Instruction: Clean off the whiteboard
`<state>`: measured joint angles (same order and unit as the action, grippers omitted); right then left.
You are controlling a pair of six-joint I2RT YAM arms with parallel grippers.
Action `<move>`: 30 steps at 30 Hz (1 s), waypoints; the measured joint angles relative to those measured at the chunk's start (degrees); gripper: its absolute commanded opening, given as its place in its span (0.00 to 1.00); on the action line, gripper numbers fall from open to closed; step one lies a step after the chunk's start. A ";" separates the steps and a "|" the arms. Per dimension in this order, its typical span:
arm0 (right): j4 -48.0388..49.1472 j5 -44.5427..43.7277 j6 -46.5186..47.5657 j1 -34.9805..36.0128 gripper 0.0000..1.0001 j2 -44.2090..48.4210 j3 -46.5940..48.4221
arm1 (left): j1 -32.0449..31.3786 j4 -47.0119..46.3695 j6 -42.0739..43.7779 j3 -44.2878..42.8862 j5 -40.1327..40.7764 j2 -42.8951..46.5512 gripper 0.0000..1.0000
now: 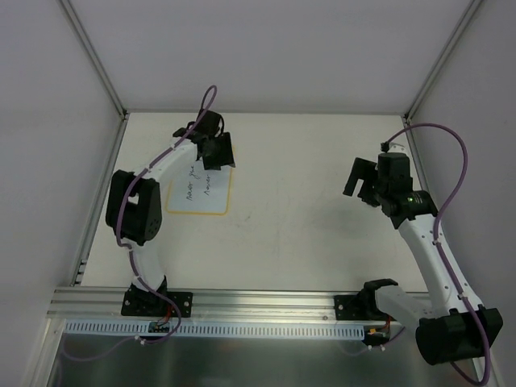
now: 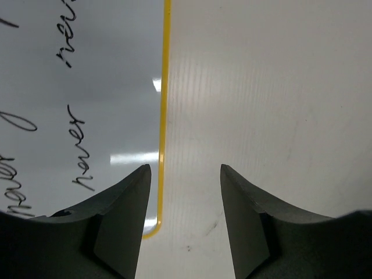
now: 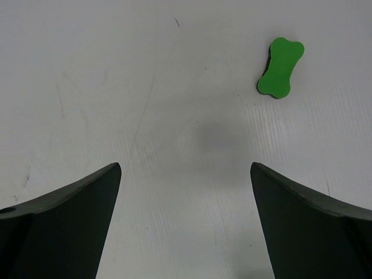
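Nothing is erased yet. From my remote station, the whiteboard (image 1: 200, 193) lies flat on the left side of the bench (image 1: 298, 234), a little toward its far edge. Its lines of black cursive handwriting are intact, so the whole wipe is still to be done. My left hand (image 2: 185, 171) hovers over the board's far end, jaws moderately apart and holding nothing. They straddle the thin yellow border close to one rounded corner. My right hand (image 3: 186, 168), well apart from the board on the opposite side of the bench, is spread wide and also empty. The green eraser (image 3: 281, 67) lies flat ahead of it and off to one side, untouched. I judge that picking up the eraser comes first, followed by carrying it across and rubbing out the text. The board's face is glossy and smooth, throwing back bright bars of overhead light. The bench is matte white with faint ribbing and a few dark scuffs. The eraser is bone-shaped, with a bright green top over a thin dark layer beneath. Both hands' fingers are dark, wedge-shaped and dull.
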<state>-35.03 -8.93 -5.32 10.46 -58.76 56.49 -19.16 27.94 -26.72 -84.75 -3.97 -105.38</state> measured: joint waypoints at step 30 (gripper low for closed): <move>-0.68 1.86 1.01 -0.09 0.99 13.42 -4.83 | -3.96 0.37 8.76 -12.35 -0.02 -19.87 0.39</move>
<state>-35.70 -7.07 -4.32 10.37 -45.34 51.66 -23.11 28.32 -17.96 -97.10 -3.99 -125.25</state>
